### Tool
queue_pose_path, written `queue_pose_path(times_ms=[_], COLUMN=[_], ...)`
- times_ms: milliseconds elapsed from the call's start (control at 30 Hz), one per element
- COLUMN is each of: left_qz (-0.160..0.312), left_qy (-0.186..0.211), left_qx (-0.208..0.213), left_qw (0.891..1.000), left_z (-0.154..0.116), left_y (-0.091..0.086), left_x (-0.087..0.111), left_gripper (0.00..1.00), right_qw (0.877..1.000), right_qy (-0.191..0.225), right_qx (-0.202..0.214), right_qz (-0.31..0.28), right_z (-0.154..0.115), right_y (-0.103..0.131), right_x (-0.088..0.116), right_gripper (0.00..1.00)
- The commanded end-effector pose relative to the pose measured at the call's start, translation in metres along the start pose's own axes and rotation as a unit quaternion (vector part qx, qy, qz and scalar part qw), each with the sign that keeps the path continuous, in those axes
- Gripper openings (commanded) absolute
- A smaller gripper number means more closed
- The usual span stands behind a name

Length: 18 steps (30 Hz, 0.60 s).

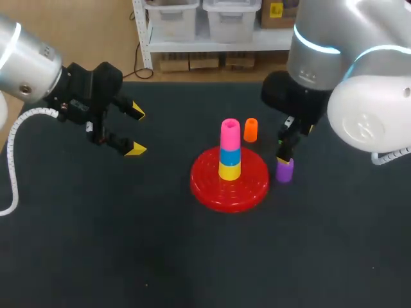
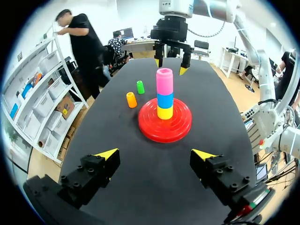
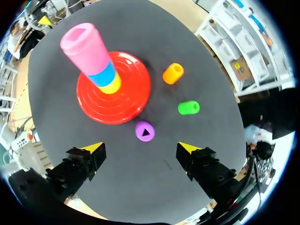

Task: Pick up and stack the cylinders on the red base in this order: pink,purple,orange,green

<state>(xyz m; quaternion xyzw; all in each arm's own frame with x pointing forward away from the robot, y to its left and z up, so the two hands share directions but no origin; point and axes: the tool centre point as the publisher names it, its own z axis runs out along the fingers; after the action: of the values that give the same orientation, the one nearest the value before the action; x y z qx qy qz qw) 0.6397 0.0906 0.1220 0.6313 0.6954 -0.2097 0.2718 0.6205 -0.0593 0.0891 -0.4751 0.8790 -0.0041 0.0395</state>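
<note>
- Your red base (image 1: 229, 183) sits mid-table, stacked yellow cylinder (image 1: 229, 171), blue cylinder (image 1: 230, 156), then pink cylinder (image 1: 230, 133) on top.
- The purple cylinder (image 3: 145, 131) stands on the table (image 1: 128, 244) just beside the base. It's right under your right gripper (image 3: 140, 148), whose fingers are spread wide, not touching it.
- The orange cylinder (image 1: 250, 129) and green cylinder (image 3: 189, 108) are near the base too.
- Your left gripper (image 1: 137, 131) hangs well off to the side, released.

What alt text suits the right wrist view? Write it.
The open right pincer hangs above a purple cylinder. A red base carries a stack: yellow cylinder, blue cylinder, pink cylinder. An orange cylinder and green cylinder sit nearby.
</note>
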Motion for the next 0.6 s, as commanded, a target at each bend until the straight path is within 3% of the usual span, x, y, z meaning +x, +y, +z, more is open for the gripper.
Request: queue_pose_path(times_ms=[33,600], left_qz=[0.001,0.001], left_qy=[0.0,0.0], left_qx=[-0.001,-0.001], left_qw=[1.0,1.0], left_z=[0.0,0.0], left_y=[-0.001,-0.001], left_x=[0.001,0.001], left_gripper=[1.0,1.0], right_qw=[1.0,0.997], right_qy=[0.004,0.035], right_qx=[-0.002,-0.017], right_qz=[0.001,0.059], right_z=[0.005,0.058], right_y=[0.005,-0.026], right_x=[-0.004,-0.006], right_gripper=[1.0,1.0])
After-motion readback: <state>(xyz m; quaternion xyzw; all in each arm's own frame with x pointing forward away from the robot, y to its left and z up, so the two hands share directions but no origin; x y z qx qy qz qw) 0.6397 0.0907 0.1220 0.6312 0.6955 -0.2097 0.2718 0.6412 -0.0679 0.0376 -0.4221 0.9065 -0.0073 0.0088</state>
